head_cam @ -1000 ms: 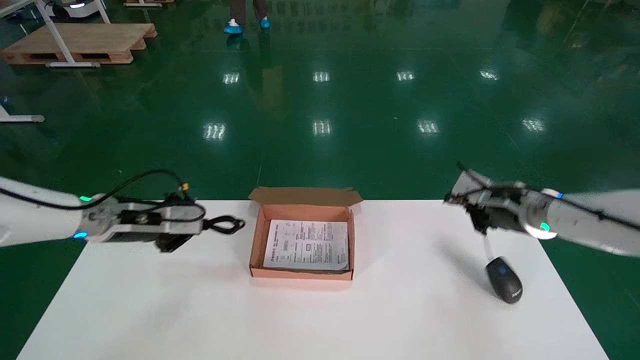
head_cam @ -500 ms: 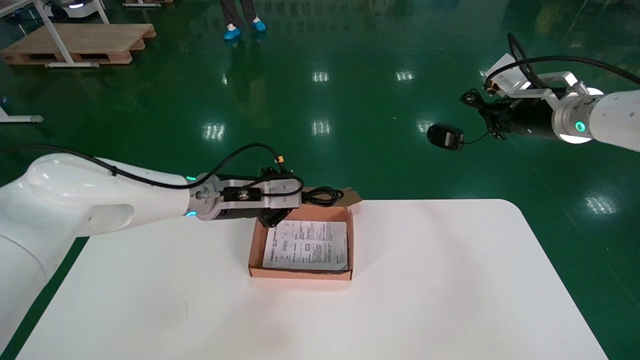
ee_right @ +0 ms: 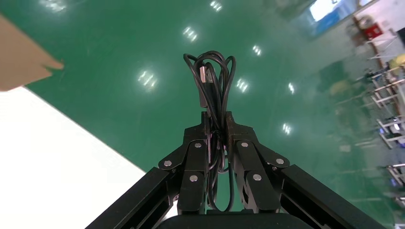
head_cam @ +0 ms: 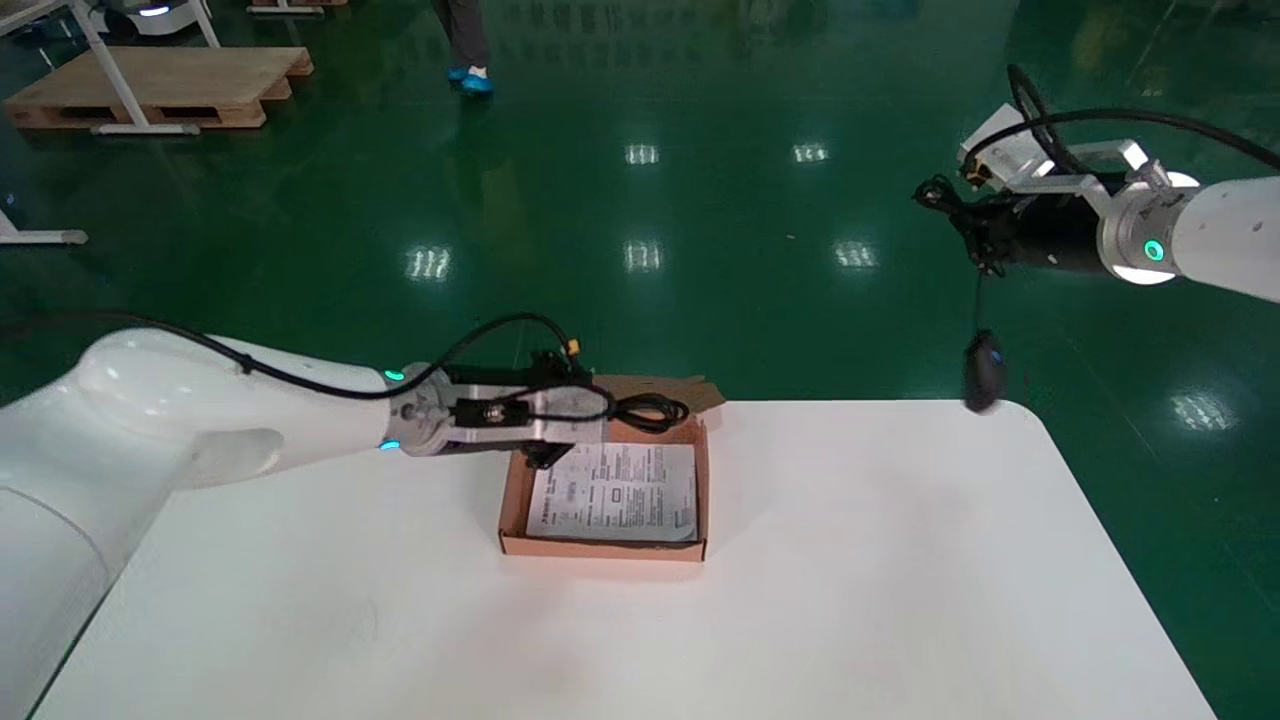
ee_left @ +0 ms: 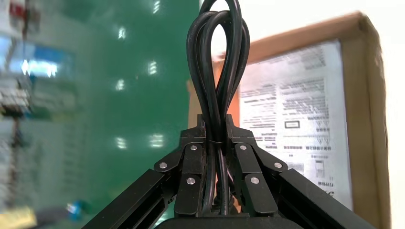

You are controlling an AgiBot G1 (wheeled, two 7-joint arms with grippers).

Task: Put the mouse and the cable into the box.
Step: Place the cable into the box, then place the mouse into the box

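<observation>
Nearest, white tabletop (head_cam: pixel 800 600) across the lower frame. At its centre, an open cardboard box (head_cam: pixel 600 548), rear flaps raised, with a printed sheet (head_cam: pixel 615 490) lying flat inside.

Reaching in from the left edge, the left arm, with the left gripper (ee_left: pixel 216 129) clenched on a looped black cable (ee_left: pixel 217 62). Cable loops poking out past the fingertips and hovering over the box's far right part, above the sheet. The far left corner partly hidden by the gripper body.

At the tabletop's far right corner, a black mouse (head_cam: pixel 983 370) dangling on its thin cord, well apart from the box. Straight above it, in the upper right of the frame, the right gripper (ee_right: pixel 217 121) clamped on the coiled mouse cord (ee_right: pixel 212 81), plug end showing in the coil.

Beyond, glossy green floor (head_cam: pixel 640 300) with lamp reflections. In the upper left, a wooden pallet (head_cam: pixel 160 85). At the top edge, a pair of blue shoes (head_cam: pixel 470 80).
</observation>
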